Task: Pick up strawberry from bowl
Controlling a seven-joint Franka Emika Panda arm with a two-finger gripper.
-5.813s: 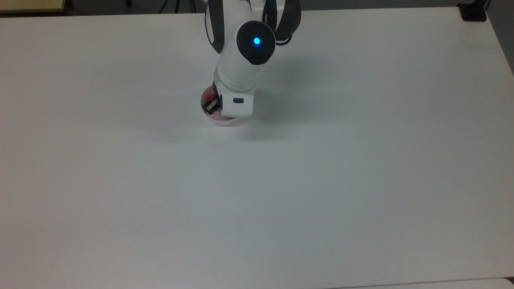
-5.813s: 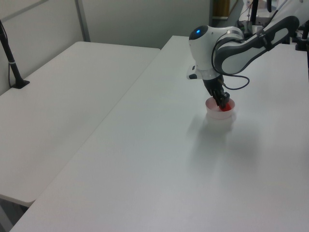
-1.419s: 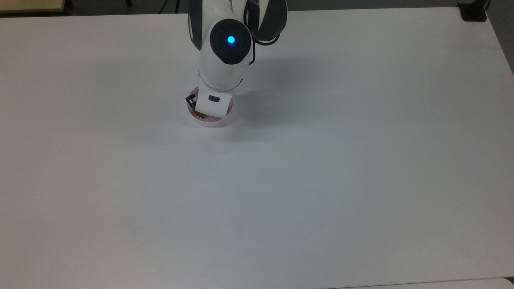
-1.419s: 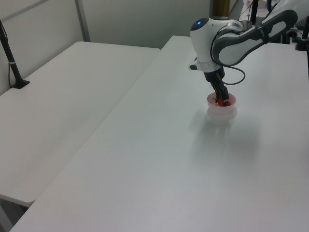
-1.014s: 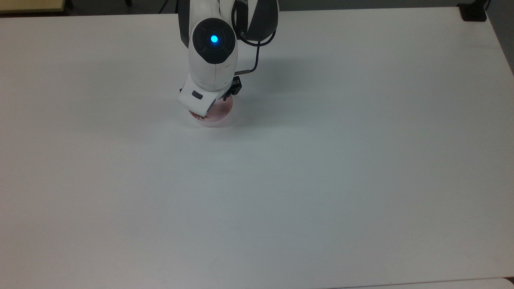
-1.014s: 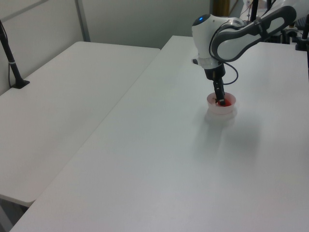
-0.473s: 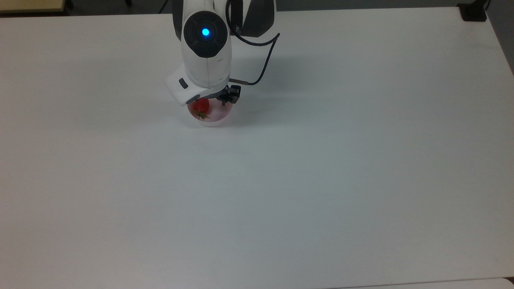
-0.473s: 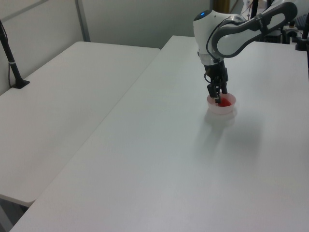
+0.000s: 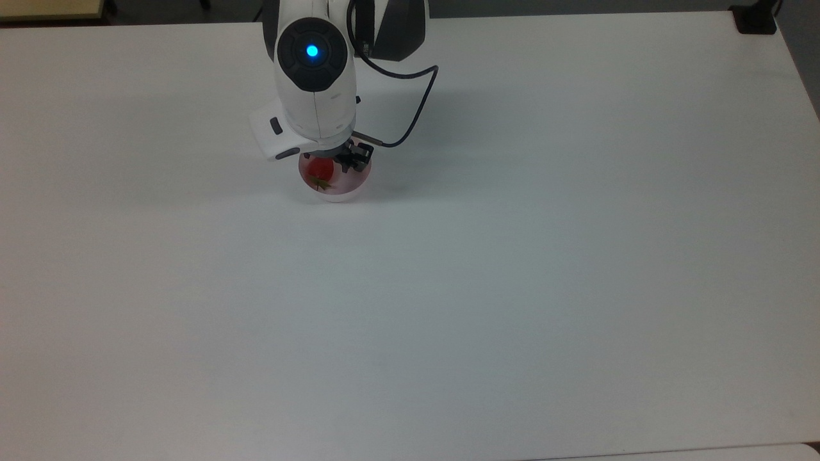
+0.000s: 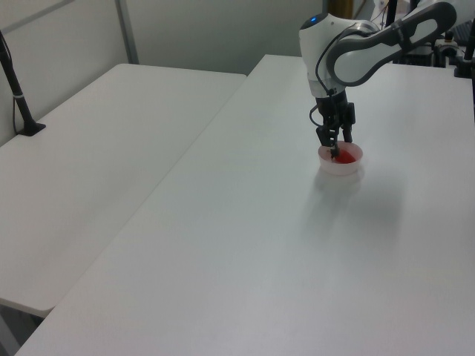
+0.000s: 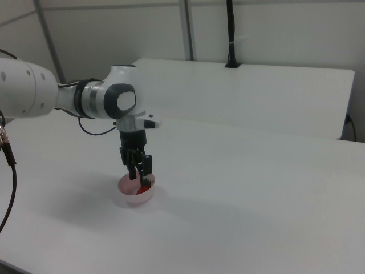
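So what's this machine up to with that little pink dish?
A white robot arm is reaching down with its claw into a small pink bowl on a white table. A red strawberry lies in the bowl, toward the top view's left, its green leaves pointing to the near rim. The claw's fingers are open and hang just over the berry, so nothing has been grabbed yet. It looks set to pick the strawberry out.

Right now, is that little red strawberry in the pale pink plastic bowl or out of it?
In. The small red strawberry lies inside the pale pink plastic bowl, below the gripper.
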